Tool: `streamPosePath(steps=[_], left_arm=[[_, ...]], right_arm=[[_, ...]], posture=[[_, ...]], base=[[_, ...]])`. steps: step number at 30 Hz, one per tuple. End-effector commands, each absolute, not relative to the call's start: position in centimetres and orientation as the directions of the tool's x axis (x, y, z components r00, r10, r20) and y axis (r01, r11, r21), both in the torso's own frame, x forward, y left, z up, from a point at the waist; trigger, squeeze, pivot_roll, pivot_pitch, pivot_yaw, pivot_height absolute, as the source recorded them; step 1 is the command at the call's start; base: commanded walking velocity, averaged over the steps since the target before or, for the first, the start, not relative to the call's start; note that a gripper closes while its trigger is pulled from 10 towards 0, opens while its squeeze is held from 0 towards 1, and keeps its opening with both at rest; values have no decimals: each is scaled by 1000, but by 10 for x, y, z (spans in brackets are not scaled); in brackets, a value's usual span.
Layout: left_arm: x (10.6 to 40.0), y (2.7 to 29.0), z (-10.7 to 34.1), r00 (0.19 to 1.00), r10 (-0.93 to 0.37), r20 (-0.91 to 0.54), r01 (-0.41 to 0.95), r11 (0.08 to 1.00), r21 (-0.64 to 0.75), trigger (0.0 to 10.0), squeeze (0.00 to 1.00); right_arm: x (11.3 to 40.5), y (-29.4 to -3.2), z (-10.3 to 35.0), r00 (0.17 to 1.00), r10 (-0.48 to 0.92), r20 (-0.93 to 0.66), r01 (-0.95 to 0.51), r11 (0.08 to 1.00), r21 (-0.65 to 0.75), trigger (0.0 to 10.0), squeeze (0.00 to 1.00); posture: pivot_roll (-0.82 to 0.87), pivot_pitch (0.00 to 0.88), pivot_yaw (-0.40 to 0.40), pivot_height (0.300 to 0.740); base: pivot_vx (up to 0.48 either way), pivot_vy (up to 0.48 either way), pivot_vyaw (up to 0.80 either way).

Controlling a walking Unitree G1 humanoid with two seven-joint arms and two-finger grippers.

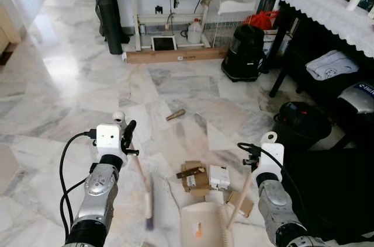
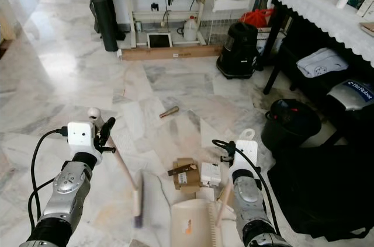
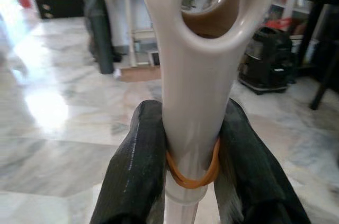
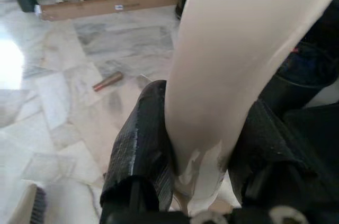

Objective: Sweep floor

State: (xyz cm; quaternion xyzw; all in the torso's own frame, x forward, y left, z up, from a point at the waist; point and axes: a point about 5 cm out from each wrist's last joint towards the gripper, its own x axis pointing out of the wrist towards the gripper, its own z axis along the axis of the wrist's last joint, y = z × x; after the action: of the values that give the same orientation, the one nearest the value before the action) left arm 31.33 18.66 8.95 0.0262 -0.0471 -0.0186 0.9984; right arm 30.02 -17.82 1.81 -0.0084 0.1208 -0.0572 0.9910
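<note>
Lying between broom (image 1: pixel 144 185) and dustpan (image 1: pixel 201 225), cardboard scraps (image 1: pixel 194 176) litter the marble; left gripper (image 3: pixel 193 181) clamps the broom handle slanting floorward, right gripper (image 4: pixel 204 173) clamps the dustpan handle (image 1: pixel 242 191).

Your way ahead is open marble floor (image 1: pixel 76 83); cardboard scraps (image 1: pixel 196 177) and a brown tube (image 1: pixel 175 115) lie centre, black bins (image 1: pixel 301 125) crowd your right.
</note>
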Motion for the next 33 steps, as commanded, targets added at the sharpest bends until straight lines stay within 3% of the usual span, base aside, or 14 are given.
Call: streamPosePath(steps=[1, 7, 33], left_arm=[[317, 187, 99, 990, -33, 137, 26, 998, 50, 10000, 0], [316, 187, 97, 992, -18, 123, 16, 1000, 19, 10000, 0], [317, 187, 97, 993, -22, 115, 21, 1000, 12, 10000, 0]], right_arm=[[302, -179, 20, 966, -113, -232, 109, 994, -31, 10000, 0], [302, -175, 20, 968, -99, -232, 94, 995, -34, 10000, 0], [301, -173, 19, 968, -87, -236, 83, 996, -25, 10000, 0]], posture=[[96, 35, -34, 740], [95, 35, -34, 740], [97, 36, -31, 740]], base=[[0, 0, 0], [0, 107, 0], [0, 399, -92]])
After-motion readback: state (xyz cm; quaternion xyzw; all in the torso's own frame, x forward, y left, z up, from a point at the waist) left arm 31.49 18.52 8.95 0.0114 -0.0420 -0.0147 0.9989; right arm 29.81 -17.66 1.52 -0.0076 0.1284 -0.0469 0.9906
